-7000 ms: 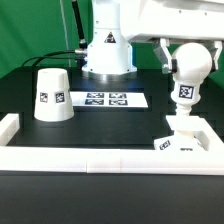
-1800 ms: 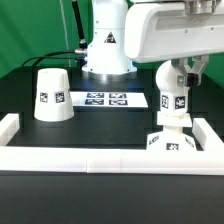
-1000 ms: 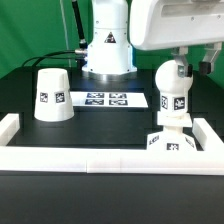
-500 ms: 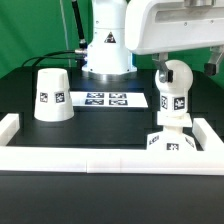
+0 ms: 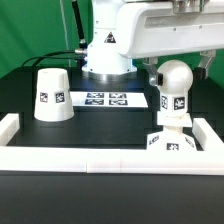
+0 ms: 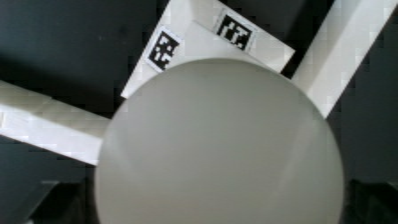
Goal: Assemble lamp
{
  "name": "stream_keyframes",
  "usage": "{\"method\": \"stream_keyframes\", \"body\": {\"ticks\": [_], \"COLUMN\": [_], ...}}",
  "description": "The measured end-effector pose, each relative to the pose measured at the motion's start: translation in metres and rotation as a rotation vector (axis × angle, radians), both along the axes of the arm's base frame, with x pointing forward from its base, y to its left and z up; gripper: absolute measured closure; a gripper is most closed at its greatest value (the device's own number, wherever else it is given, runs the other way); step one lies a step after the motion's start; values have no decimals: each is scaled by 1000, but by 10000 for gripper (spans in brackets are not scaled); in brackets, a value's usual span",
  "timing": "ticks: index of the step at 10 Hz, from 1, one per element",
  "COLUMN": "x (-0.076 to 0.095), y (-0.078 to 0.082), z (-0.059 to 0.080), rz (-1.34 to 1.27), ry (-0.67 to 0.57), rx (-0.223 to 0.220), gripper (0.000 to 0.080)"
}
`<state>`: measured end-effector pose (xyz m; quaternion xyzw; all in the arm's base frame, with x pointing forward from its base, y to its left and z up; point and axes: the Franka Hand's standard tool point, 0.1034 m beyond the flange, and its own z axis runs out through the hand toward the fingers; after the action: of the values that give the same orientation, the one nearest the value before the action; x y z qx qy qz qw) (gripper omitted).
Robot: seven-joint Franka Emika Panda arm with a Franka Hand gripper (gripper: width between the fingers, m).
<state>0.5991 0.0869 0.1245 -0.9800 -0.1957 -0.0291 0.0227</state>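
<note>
The white ball-shaped bulb (image 5: 174,86) stands upright on the flat square base (image 5: 170,143) at the exterior view's right, tags facing the camera. My gripper (image 5: 181,68) hangs over the bulb's top, jaws open, one dark finger on each side and a gap showing on the right side. In the wrist view the bulb (image 6: 217,140) fills the picture between the fingers (image 6: 45,203), with the base's tagged edge (image 6: 196,45) behind it. The tapered shade (image 5: 50,93) stands alone, wide end down, at the left.
The marker board (image 5: 105,99) lies flat in the middle. A white rail (image 5: 90,161) runs along the front, with short side walls at the left (image 5: 9,126) and right (image 5: 207,131). The robot pedestal (image 5: 107,52) stands at the back.
The hand has come down and shifted left over the bulb, so its fingers now flank the bulb's top. Bulb and base have shifted; the shade has not moved.
</note>
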Motion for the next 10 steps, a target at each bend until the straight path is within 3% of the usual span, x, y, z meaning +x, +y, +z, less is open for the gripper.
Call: {"method": "stream_keyframes", "body": {"ticks": [10], "x": [-9], "y": [-5], "z": [-9], "rz": [-4], "ry": [2], "rx": [-2], "gripper": [101]}}
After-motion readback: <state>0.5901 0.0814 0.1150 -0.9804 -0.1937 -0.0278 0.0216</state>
